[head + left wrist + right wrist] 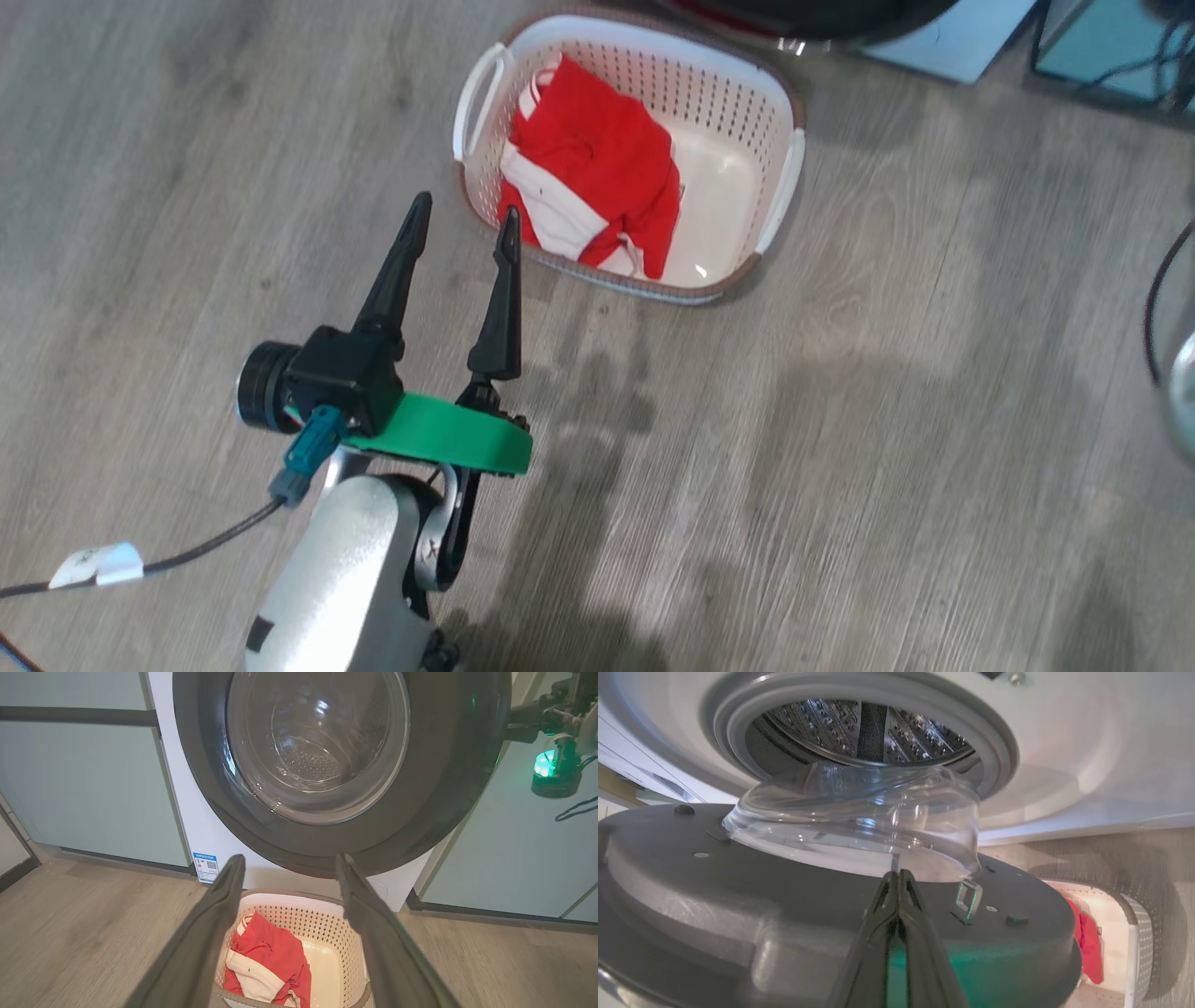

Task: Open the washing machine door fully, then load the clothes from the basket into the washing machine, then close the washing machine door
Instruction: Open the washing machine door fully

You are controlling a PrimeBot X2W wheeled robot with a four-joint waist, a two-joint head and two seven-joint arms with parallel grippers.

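Black-rimmed washing machine door (738, 891) is best pushed fully wide by the clenched right hand (899, 873), with the left hand (467, 210) released.

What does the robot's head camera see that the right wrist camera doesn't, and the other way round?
Head camera: the left gripper, open, near the basket. Right wrist camera: the right gripper, shut, pointing at the glass dome of the washing machine door, with the metal drum behind it. Both: the basket with the red clothes lying in it.
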